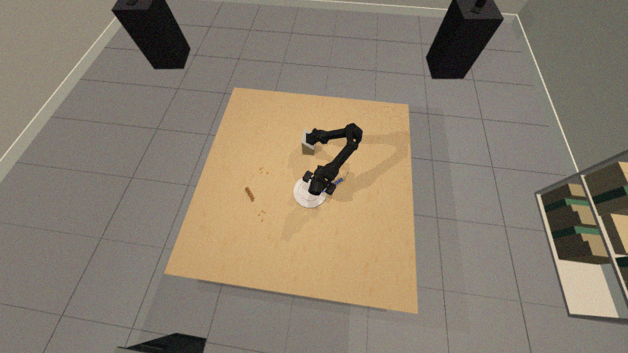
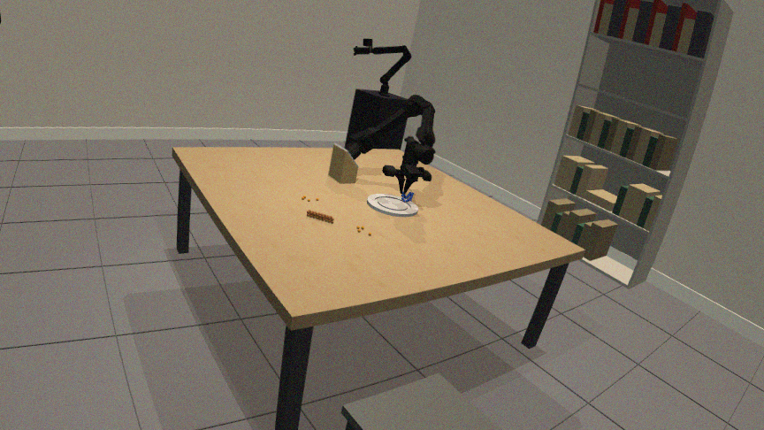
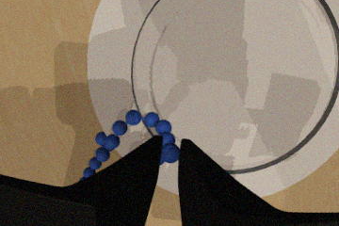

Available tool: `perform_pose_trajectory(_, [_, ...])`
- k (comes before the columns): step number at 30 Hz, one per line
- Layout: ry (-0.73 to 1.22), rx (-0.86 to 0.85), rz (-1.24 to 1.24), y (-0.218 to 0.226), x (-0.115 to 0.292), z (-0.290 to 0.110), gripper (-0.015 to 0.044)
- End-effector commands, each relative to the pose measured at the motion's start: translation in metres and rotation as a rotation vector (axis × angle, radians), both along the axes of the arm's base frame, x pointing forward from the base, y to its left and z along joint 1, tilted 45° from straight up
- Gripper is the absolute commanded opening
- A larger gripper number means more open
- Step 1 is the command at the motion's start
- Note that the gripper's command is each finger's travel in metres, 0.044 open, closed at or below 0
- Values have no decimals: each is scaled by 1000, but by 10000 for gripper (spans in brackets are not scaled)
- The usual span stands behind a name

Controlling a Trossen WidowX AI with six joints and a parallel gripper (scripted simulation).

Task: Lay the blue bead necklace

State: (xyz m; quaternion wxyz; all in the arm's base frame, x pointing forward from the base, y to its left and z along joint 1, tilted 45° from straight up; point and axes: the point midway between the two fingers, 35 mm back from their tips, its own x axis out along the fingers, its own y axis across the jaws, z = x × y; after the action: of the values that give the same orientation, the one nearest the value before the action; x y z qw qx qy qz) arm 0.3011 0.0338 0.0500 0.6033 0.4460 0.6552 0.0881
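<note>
Study room, bookshelf (image 2: 686,138), wooden table (image 2: 315,267)

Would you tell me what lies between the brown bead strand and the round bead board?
In the exterior view, only bare tabletop separates the brown strand from the bead board; loose orange beads lie nearer the camera.

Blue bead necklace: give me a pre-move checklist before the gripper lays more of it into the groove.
1. Grip on the blue bead necklace: ok; the black parallel-jaw gripper is shut on one end of it.
2. Gripper over the round white bead board: ok, near its edge.
3. Beads seated in the dark circular groove: not ok; the strand arcs across the outer rim, only touching the groove line.
4. Tail of the strand: not ok; it trails off the board onto the wooden table.
5. Groove ahead free of objects: ok where visible.
6. Height above the board: cannot tell.
</note>
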Motion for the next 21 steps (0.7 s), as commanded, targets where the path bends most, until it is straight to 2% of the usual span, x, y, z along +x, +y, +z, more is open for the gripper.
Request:
perform_pose_trajectory(1, [-7,-4,-2,-10,3,-7,0])
perform_pose_trajectory(21, [-7,-3,-2,6,6,-25,0])
